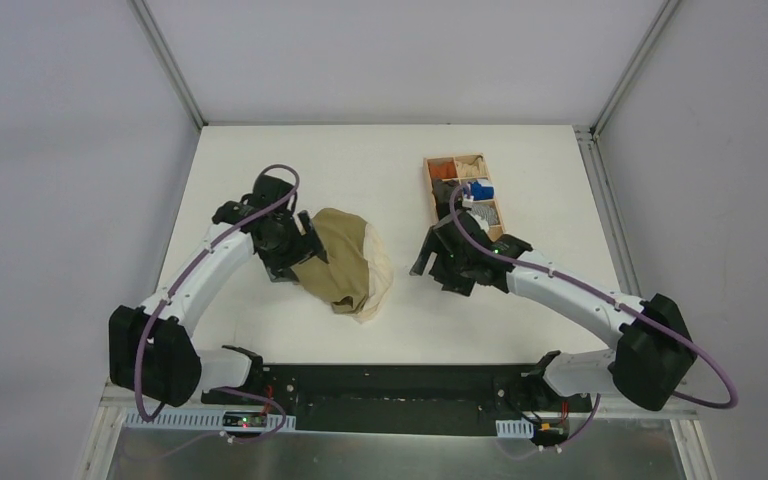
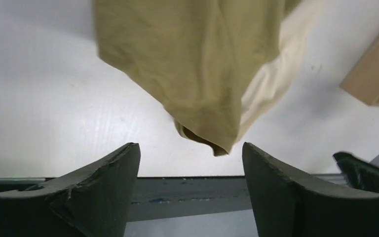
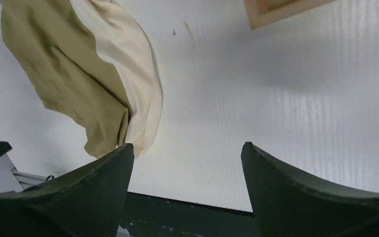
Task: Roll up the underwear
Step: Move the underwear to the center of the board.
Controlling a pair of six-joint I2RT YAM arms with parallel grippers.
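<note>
Nearest me, the left fingers (image 2: 103,173) are dark, matte, wedge-shaped, and stand apart w/ nothing between them. The right fingers (image 3: 286,182) are the same build, also spread wide, w/ only bare counter (image 1: 260,160) under the gap. The counter is white and smooth, w/ a faint streaky sheen and a few small specks.

The underwear (image 1: 345,255) lies a bit left of counter centre, between the two arms, bunched into a loose, rounded heap rather than flat. The fabric is soft olive-khaki, matte, w/ long shallow folds. One pointed corner droops toward the left fingers and stops just ahead of their gap. I can't tell if the left arm touches the cloth on its left edge, since it overlaps that edge from above. The cream waistband (image 1: 380,275) curves along the heap's right and near side, smoother and thicker-looking. I can't make out any lettering.

Farther back on the right is a light wooden box (image 1: 457,160), rectangular w/ compartments holding small fabric bundles: orange (image 1: 442,170), blue (image 1: 481,190), grey (image 1: 488,213). It sits just beyond the right arm, well apart from the underwear.
</note>
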